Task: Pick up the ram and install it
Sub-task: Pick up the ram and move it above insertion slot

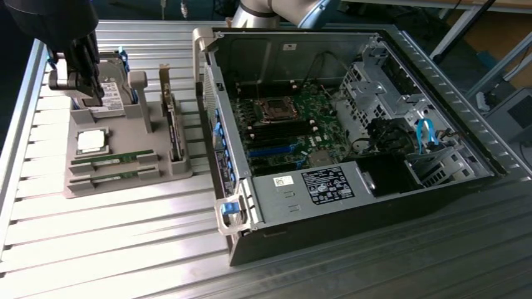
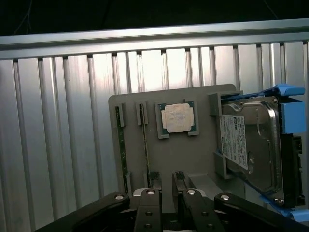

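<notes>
Two ram sticks (image 1: 111,160) lie side by side in slots of a grey holder tray (image 1: 124,134) at the exterior view's left. From the wrist view they are thin green strips seen edge-on, one ram (image 2: 145,142) lining up with a fingertip (image 2: 155,180). My gripper (image 1: 90,94) hangs above the back of the tray, by the hard drive. In the wrist view the gripper (image 2: 167,181) has a small gap between its fingers, with nothing in it. Dark memory slots (image 1: 268,132) lie on the motherboard inside the open computer case (image 1: 349,187).
On the tray sit a square silver processor (image 2: 177,117) and a silver hard drive (image 2: 251,145) in a blue bracket. An upright card (image 1: 173,128) stands at the tray's edge toward the case. The case's raised wall (image 1: 218,124) is beside the tray. Everything rests on a ribbed metal table (image 1: 124,249).
</notes>
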Motion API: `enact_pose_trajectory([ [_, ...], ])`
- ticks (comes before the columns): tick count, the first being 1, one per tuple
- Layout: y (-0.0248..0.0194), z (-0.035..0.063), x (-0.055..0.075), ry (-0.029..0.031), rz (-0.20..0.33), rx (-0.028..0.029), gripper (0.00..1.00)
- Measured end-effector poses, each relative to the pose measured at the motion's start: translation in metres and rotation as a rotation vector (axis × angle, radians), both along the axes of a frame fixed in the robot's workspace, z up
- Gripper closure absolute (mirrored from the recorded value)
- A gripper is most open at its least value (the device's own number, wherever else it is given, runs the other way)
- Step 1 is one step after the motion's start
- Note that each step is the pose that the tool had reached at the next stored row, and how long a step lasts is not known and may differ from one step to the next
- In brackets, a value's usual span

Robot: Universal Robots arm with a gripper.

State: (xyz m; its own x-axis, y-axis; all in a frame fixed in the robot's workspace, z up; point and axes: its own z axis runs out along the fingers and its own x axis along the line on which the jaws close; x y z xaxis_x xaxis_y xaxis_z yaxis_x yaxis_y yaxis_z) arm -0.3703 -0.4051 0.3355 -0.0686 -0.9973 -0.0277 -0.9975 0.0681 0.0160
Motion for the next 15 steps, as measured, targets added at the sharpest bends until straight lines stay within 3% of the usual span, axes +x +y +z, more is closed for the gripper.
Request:
enact_pose_trajectory([
  [15,0.0,-0.0136,0.0,0.0,0.0,0.0,0.76],
])
